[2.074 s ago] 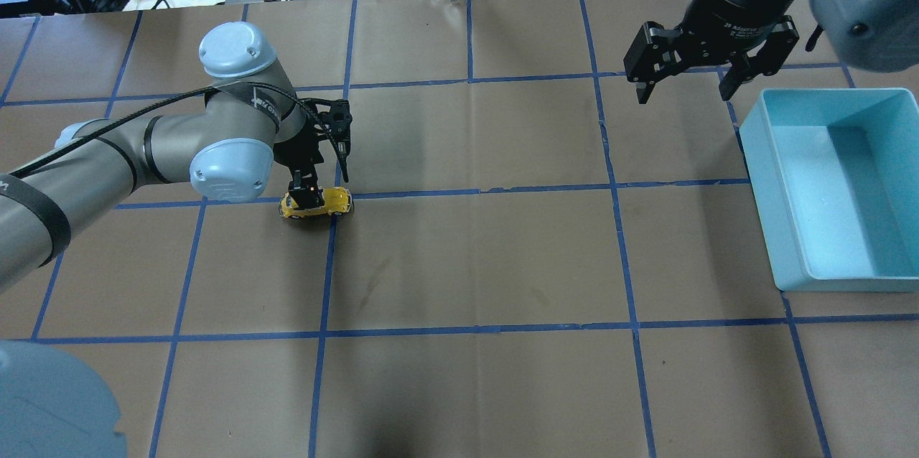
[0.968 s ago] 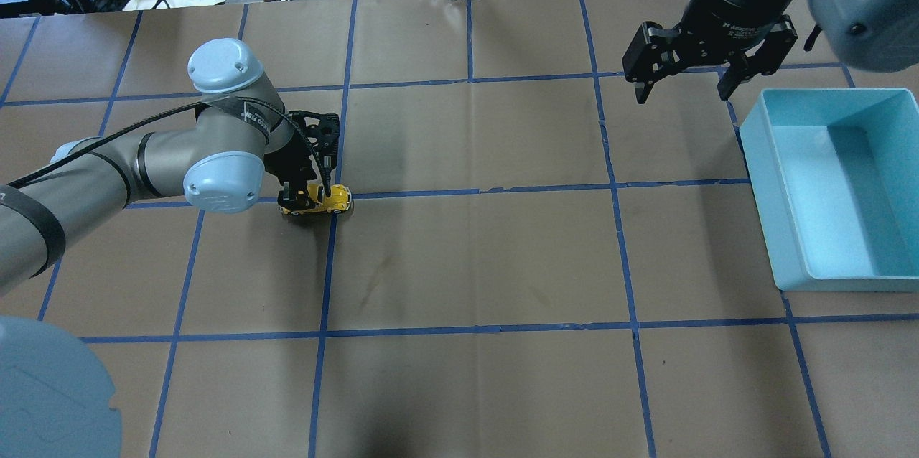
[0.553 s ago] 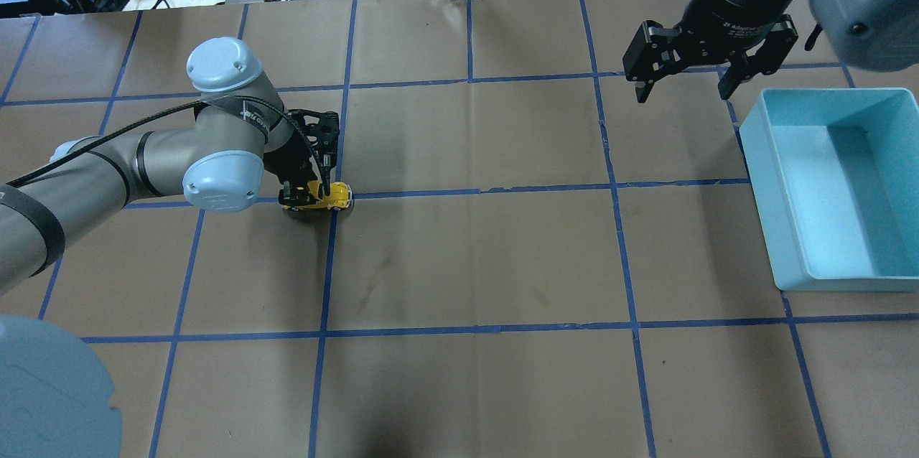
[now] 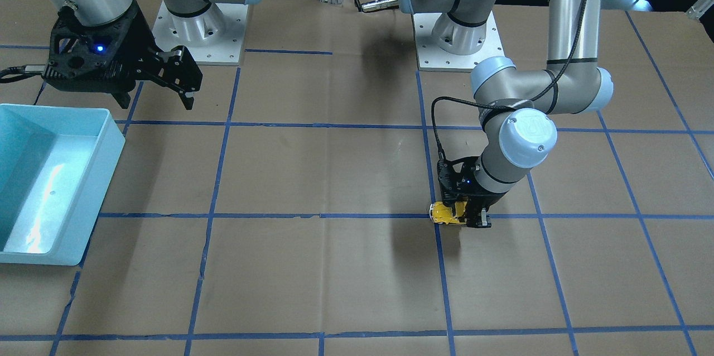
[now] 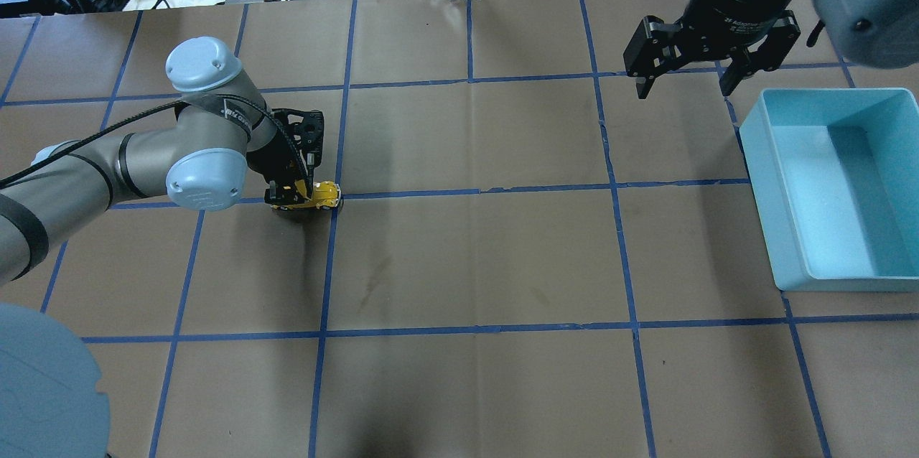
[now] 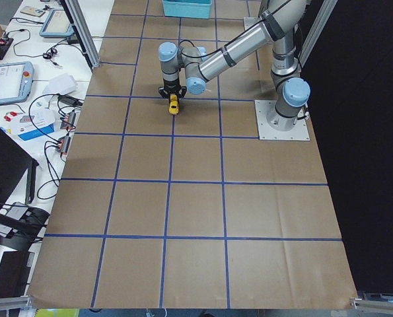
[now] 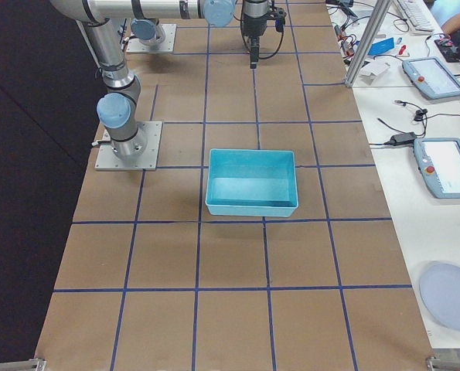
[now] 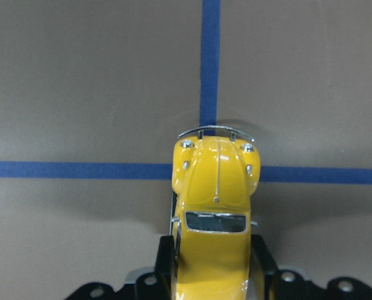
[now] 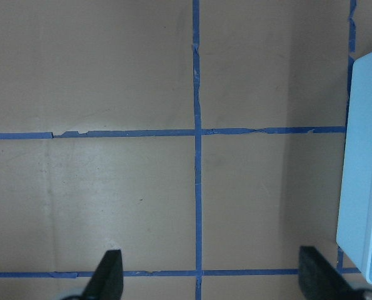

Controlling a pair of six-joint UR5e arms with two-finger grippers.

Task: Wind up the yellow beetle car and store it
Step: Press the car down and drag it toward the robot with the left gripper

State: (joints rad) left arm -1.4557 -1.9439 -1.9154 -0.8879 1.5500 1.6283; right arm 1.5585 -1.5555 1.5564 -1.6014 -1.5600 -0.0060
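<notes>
Your left gripper (image 5: 291, 194) points straight down from a bent elbow, clamped on the yellow beetle car (image 5: 323, 195) at a blue tape crossing on the brown paper surface (image 5: 467, 257). The wrist view best shows you its glossy rounded bonnet and chrome bumper. Your right gripper (image 5: 682, 88) hangs spread wide near the teal bin (image 5: 779, 228).
</notes>
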